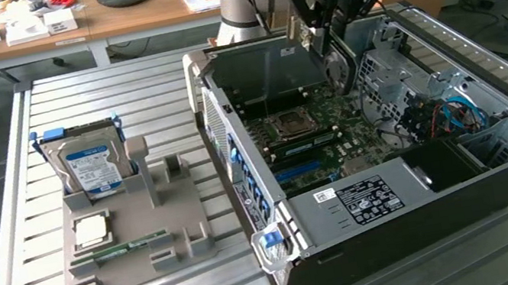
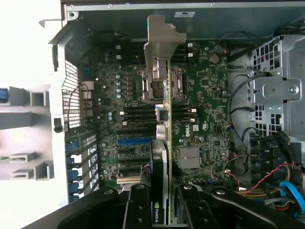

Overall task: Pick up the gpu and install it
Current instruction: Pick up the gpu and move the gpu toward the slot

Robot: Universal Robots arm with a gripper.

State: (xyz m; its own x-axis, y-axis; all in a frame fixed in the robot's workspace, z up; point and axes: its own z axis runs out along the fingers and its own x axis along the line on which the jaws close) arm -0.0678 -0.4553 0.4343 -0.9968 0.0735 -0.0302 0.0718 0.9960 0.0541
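Observation:
The gpu [image 2: 167, 114] hangs edge-on over the open computer case, with my gripper [image 2: 164, 198] shut on it. Its silver end bracket [image 2: 161, 43] points away from the fingers [image 2: 138, 205], the thin green board edge runs down the middle, and the black cooler [image 2: 158, 157] sits on one face. Below it lies the green motherboard [image 2: 205, 119] with its slots. In the exterior view, the gripper [image 1: 330, 9] holds the gpu [image 1: 311, 38] above the far end of the case [image 1: 468, 184], over the motherboard [image 1: 314, 132].
A grey parts holder [image 1: 180, 224] on the slatted table at the exterior view's left carries a silver hard drive [image 1: 88, 166], a processor chip [image 1: 91, 230] and a narrow memory stick [image 1: 132, 246]. Drive cages and coloured cables [image 1: 451, 117] fill the case's right side.

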